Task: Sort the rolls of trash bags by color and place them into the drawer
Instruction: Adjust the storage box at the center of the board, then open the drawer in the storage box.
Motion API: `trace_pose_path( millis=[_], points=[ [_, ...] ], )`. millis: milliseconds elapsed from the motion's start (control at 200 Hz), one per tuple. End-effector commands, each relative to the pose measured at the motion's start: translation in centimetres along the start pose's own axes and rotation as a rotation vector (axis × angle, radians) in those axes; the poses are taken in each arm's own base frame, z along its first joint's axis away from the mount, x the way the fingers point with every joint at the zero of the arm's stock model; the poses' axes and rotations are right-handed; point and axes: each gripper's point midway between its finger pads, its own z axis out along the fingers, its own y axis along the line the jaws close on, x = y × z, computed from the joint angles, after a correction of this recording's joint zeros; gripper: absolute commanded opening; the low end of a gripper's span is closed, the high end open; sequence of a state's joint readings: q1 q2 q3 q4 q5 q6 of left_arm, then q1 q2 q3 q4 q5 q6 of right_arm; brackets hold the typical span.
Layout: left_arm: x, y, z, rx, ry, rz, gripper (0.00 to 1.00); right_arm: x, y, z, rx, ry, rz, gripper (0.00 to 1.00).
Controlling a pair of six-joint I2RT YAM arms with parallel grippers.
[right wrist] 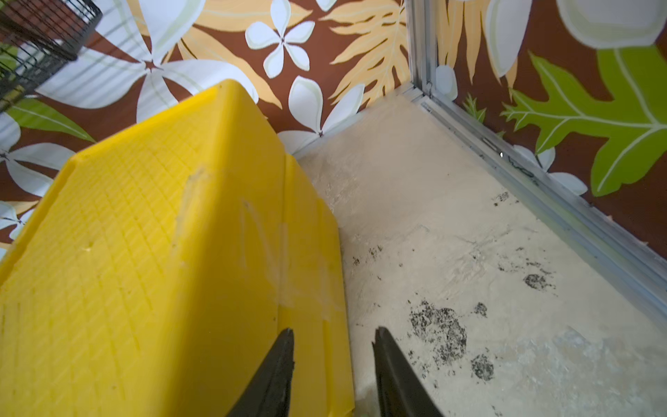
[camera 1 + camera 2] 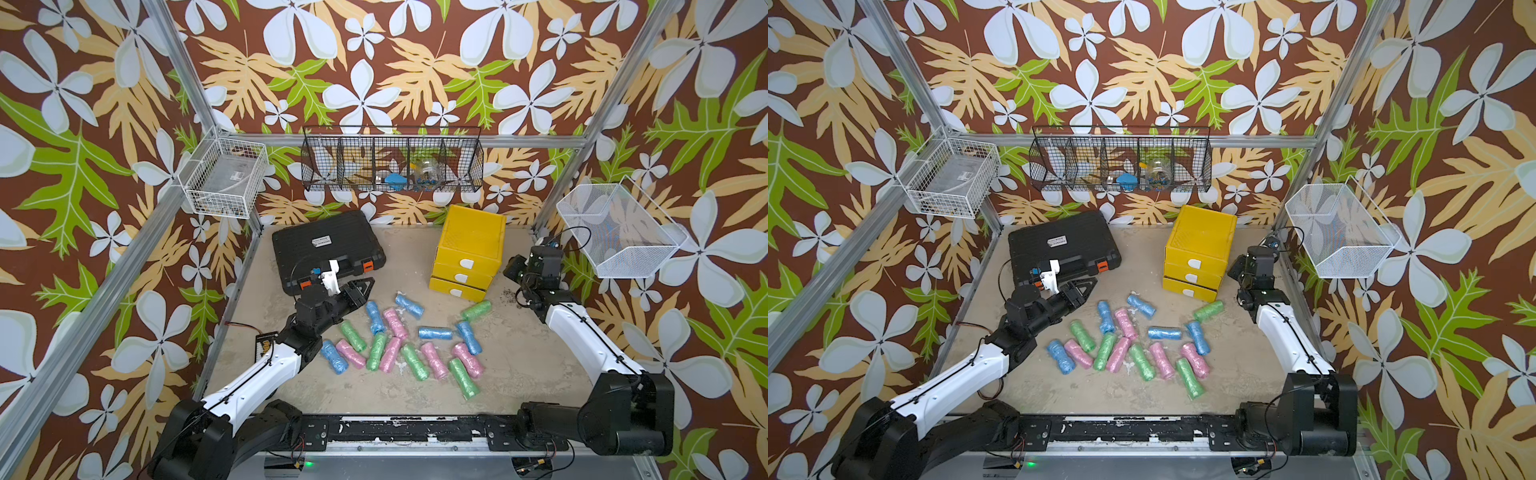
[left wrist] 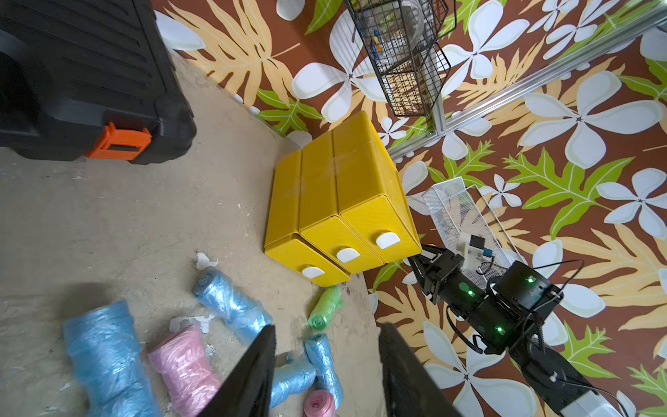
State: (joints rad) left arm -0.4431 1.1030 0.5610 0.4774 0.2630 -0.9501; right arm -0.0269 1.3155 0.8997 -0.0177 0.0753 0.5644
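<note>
Several blue (image 2: 409,305), pink (image 2: 395,322) and green (image 2: 476,310) rolls of trash bags lie scattered on the middle of the table in both top views. The yellow drawer unit (image 2: 469,245) (image 2: 1200,241) stands at the back right, its three white-handled drawers pushed in or nearly so. My left gripper (image 2: 368,284) (image 3: 326,326) hovers left of the pile, open and empty, with blue rolls (image 3: 231,307) under it. My right gripper (image 2: 510,266) (image 1: 332,329) sits close beside the unit's right side (image 1: 144,234), jaws partly apart with nothing between them.
A black tool case (image 2: 328,245) with orange latches lies at the back left. A black wire basket (image 2: 392,160) hangs on the back wall, a white wire basket (image 2: 224,183) on the left frame, a white mesh basket (image 2: 619,228) on the right wall.
</note>
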Motion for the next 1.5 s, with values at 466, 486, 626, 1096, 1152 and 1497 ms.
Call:
trace_pose_path(
  millis=[466, 486, 626, 1096, 1152, 1497],
  points=[
    [1.2, -4.2, 4.0, 0.073, 0.028, -0.039, 0.55, 5.1, 8.2, 1.0, -0.294, 0.137, 0.007, 0.46],
    [1.3, -4.2, 4.2, 0.069, 0.028, -0.039, 0.55, 5.1, 8.3, 1.0, -0.295, 0.138, 0.007, 0.46],
    [2.5, -4.9, 6.0, 0.069, 0.073, -0.062, 0.48, 4.8, 7.7, -0.2, -0.284, 0.114, 0.003, 0.47],
    [5.3, -6.8, 13.3, 0.273, 0.145, -0.274, 0.43, 4.6, 8.2, -9.8, -0.474, 0.080, -0.019, 0.67],
    [5.7, -6.5, 14.1, 0.277, 0.148, -0.293, 0.44, 4.5, 8.6, -11.0, -0.516, 0.085, -0.011, 0.66],
    [6.0, -5.9, 17.4, 0.305, 0.112, -0.343, 0.50, 2.5, 9.7, -15.7, -0.606, 0.045, -0.021, 0.71]
  ],
)
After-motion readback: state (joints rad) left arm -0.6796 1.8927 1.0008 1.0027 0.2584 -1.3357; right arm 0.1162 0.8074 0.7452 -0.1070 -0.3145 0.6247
